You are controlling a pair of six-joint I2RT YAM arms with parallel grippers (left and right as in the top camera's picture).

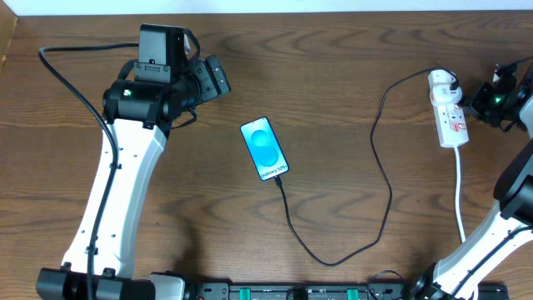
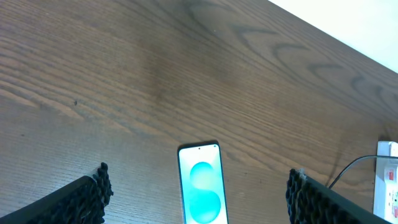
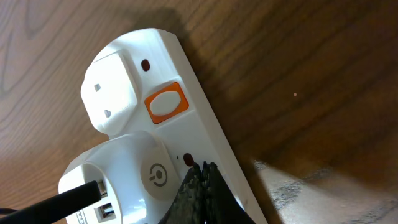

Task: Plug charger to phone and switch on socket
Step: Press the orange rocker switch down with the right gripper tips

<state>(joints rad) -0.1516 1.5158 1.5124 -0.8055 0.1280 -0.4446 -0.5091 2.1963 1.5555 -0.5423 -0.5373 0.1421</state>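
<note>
Through the left wrist camera I see the left gripper (image 2: 199,185) above the brown wooden table (image 2: 155,74), its two black ribbed fingers (image 2: 84,198) spread wide at the lower corners. Between them lies the phone (image 2: 201,180), blue screen lit, its lower end cut off by the frame. At the right edge I catch part of the white socket (image 2: 388,186), with the thin black charger (image 2: 353,165) cable curving toward it.
</note>
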